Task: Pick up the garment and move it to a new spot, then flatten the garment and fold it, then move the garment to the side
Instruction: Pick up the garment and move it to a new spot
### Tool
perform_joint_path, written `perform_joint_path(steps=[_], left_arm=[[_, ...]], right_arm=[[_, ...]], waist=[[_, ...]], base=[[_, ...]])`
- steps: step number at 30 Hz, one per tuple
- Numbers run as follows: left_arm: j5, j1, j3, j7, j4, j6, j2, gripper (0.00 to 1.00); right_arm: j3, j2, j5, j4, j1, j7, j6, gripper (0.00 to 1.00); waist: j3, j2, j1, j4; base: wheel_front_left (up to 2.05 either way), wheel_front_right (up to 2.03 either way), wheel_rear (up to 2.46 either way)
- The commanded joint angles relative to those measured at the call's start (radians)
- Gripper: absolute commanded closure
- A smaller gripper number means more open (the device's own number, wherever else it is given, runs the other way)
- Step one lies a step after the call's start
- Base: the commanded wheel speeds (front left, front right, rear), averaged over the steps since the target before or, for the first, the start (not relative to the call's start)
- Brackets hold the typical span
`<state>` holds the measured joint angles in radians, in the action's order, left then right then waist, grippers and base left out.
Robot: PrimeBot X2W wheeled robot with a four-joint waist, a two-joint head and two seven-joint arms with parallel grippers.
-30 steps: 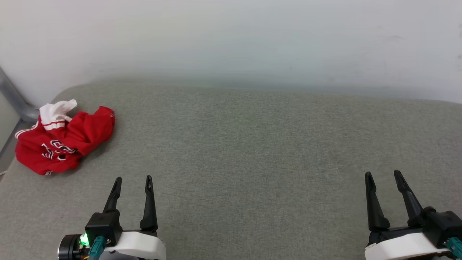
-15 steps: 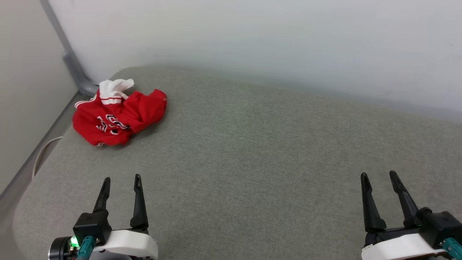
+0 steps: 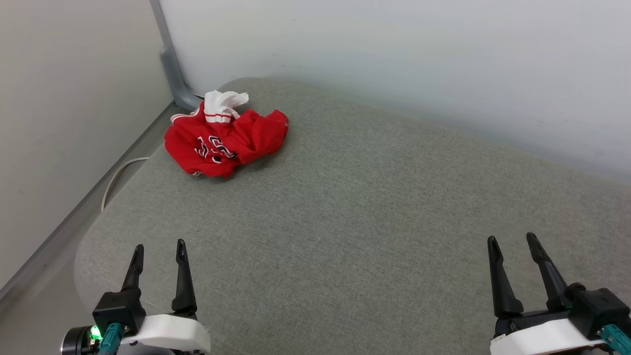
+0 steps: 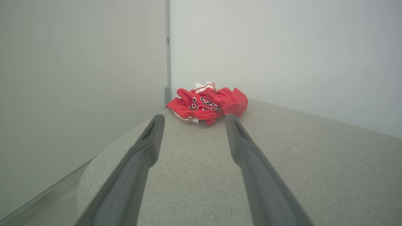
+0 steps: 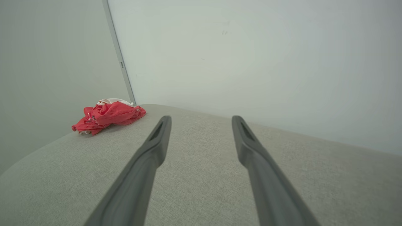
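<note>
**Garment is lying up-frame of the left gripper, well apart from the right**

In the head view the garment (image 3: pixel 224 140) is lying crumpled at the upper left of the frame, near the far left corner of the grey cushion (image 3: pixel 345 207). A grey post (image 3: pixel 170 64) is rising just behind it, and a white cable (image 3: pixel 116 177) is trailing off the cushion's edge to its left. The heap is spreading wider than it is deep. Its long axis is running slightly uphill from left to right across the frame, with a white sleeve bunching on top at the far side.

The left gripper (image 3: pixel 160 245) is sitting at the lower left with its two dark fingers spread wide and nothing between them. The garment is lying straight up-frame from it and a little to the right, well apart. In the left wrist view the heap is showing just above the gap between the fingertips, so this arm is already pointing almost squarely at it.

Bare cushion is filling the middle of the frame.

At the lower right, the right gripper (image 3: pixel 511 237) is likewise standing wide and empty. From there the garment is lying far off toward the upper left, and in the right wrist view it is sitting well to the left of the fingers.

The left arm is looking clearly nearer, so a forward reach along its own line is likely what the pick-up is calling for.
</note>
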<state>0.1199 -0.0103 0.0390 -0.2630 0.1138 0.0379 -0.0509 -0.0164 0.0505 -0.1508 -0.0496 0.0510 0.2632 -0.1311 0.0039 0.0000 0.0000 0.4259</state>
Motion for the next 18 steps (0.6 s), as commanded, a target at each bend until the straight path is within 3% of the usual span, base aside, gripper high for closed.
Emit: perform_joint_path(steps=[1,12,18], left_arm=[[0.005,0.006,0.002,-0.003,-0.001,-0.003,0.001,0.0],[0.01,0.003,0.012,-0.003,0.006,-0.001,0.001,0.0],[0.013,0.057,0.043,-0.003,0.01,-0.039,0.0,0.0]], right_arm=[[0.001,-0.001,-0.007,0.001,-0.002,0.002,0.001,0.0],[0.009,-0.001,0.0,0.001,-0.001,0.002,0.001,0.0],[0.012,-0.001,0.016,0.011,-0.014,0.002,0.001,0.0]], waist=[[0.002,0.0,0.0,0.011],[0.007,0.0,0.0,0.025],[0.021,0.0,0.0,-0.01]], base=[[0.0,0.0,0.0],[0.0,0.0,0.0],[0.0,0.0,0.0]])
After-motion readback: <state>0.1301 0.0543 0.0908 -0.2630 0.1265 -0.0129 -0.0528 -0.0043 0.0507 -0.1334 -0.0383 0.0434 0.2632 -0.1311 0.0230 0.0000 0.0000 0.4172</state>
